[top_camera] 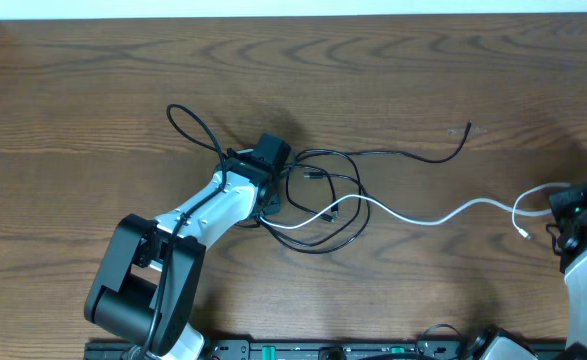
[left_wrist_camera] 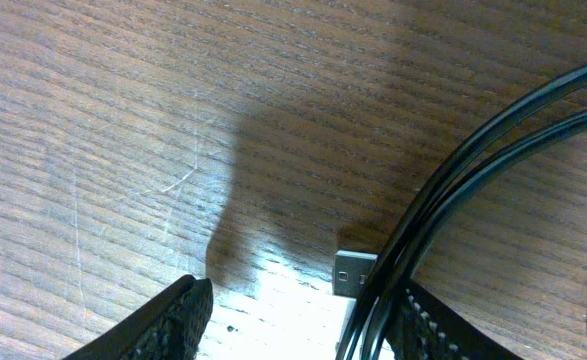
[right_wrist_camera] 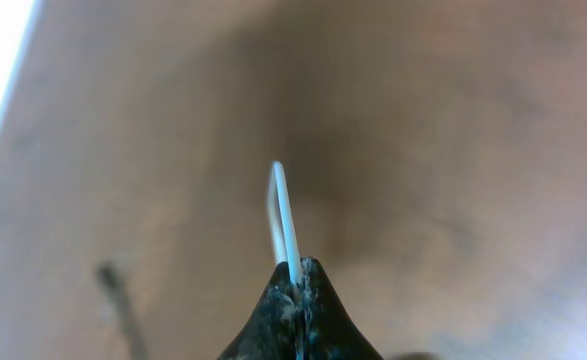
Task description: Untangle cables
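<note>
The right gripper (right_wrist_camera: 296,278) is pinched closed on the white cable (right_wrist_camera: 285,215), which runs leftward across the table (top_camera: 423,80) into the loops of the black cable (left_wrist_camera: 473,150). There the left gripper (left_wrist_camera: 303,318), nearer the tangle, straddles two black strands with its jaws spread, gripping nothing.

The fingers (left_wrist_camera: 178,315) stand apart at the bottom edge, low over the wooden bench (left_wrist_camera: 123,120). Two strands of black cable (left_wrist_camera: 443,180) sweep from the upper right down into the gap beside the right finger, partly covering a small plug (left_wrist_camera: 351,272).
</note>
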